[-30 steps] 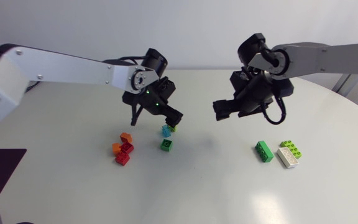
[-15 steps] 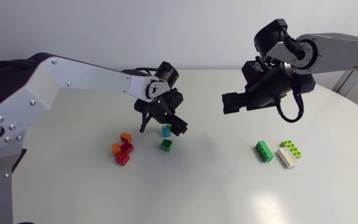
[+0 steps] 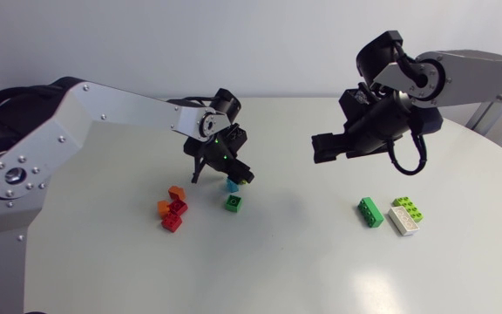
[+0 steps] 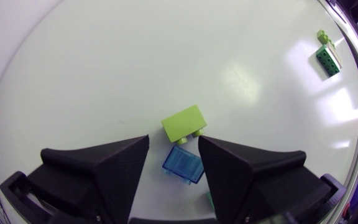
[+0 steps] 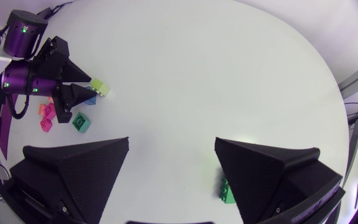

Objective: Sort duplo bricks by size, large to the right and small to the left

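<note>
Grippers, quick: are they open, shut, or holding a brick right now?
Left gripper: open, over the blue brick, not gripping it.
Right gripper: open, holding nothing.

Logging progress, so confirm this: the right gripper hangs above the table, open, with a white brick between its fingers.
Wrong: the right gripper hangs above the table, open, with nothing between its fingers, as the right wrist view shows.

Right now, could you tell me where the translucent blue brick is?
The blue brick lies between the left gripper's open fingers in the left wrist view, next to the lime brick, with a small green brick nearby.
</note>
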Action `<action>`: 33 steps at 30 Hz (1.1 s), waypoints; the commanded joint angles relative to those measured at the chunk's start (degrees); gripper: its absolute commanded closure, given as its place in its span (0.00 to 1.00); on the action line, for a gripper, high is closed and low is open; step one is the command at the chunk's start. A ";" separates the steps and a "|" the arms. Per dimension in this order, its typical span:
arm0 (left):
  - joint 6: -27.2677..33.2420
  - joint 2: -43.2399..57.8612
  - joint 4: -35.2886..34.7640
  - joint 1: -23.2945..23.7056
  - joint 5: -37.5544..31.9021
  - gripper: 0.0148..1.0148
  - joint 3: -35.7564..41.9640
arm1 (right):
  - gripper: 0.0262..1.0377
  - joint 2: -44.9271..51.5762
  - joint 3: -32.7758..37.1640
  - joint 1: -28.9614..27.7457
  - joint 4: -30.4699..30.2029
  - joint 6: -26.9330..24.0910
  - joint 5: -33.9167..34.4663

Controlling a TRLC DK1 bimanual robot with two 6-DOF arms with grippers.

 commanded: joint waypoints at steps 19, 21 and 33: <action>7.74 -27.58 6.89 10.54 0.18 0.55 -33.40 | 0.04 -2.80 -4.60 2.12 0.19 0.99 -0.86; 8.18 -28.28 6.97 9.75 0.26 0.00 -32.17 | 0.04 -2.80 -4.77 2.64 0.27 1.25 -0.86; 3.52 -8.06 4.34 -1.24 0.26 0.03 -7.92 | 0.04 -4.83 -7.41 1.15 0.19 0.99 -0.60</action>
